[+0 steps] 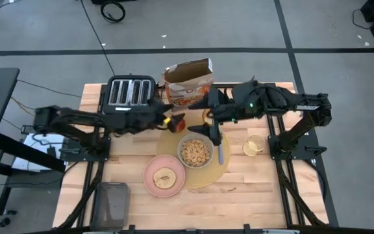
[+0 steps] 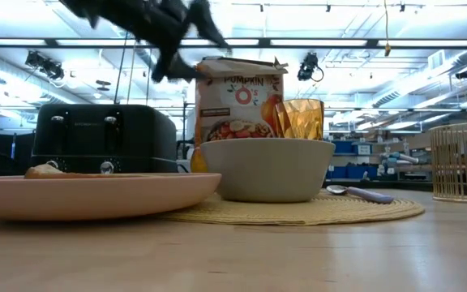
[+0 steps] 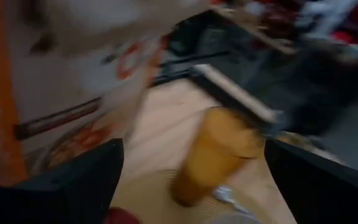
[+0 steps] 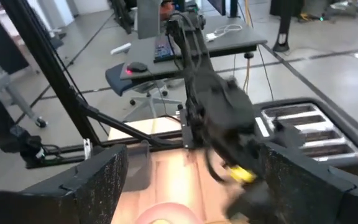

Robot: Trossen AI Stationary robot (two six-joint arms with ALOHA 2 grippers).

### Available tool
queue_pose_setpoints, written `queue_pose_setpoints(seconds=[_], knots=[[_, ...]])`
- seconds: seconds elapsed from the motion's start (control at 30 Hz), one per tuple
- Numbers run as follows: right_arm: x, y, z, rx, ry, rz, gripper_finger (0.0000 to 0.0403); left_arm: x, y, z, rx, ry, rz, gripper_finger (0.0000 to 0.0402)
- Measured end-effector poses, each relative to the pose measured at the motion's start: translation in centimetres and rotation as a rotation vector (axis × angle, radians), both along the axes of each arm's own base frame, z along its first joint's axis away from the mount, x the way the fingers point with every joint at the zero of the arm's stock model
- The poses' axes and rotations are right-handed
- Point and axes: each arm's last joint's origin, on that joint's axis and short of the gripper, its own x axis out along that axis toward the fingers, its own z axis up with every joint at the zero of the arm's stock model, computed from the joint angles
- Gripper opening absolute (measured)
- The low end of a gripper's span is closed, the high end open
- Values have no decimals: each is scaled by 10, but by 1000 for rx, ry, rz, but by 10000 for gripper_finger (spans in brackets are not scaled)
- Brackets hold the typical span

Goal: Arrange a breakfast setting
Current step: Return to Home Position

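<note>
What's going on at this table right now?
Both arms reach over the back of the placemat, and neither holds anything. The left gripper is open beside the apple, and the right gripper hangs open by the bowl. The bowl holds cereal, with the spoon to its right. The plate carries the bread.

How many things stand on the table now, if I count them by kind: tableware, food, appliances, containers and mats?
Tableware: 4 (grey bowl, pink plate, amber glass, spoon)
Food: 3 (apple, bread round, cereal box)
Appliances: 1 (toaster)
Containers: 2 (black bin, wire basket)
Mats: 1 (placemat)
Total: 11
</note>
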Motion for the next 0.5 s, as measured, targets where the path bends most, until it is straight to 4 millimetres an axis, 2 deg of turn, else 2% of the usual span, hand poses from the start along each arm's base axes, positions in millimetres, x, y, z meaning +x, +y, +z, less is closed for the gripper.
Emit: queue_pose_setpoints(seconds=[0.1,0.23,0.37,0.5], knots=[[2,-11,0,-45,2,52,335,-16,-6,25,25,-59,-140,392],[6,-22,-6,-86,-20,147,269,-34,-14,49,119,-111,-228,392],[7,-31,-28,-105,-71,228,184,-48,-17,67,177,-181,-240,391],[-5,-44,-62,-76,-132,221,102,-57,-18,79,131,-287,-231,391]])
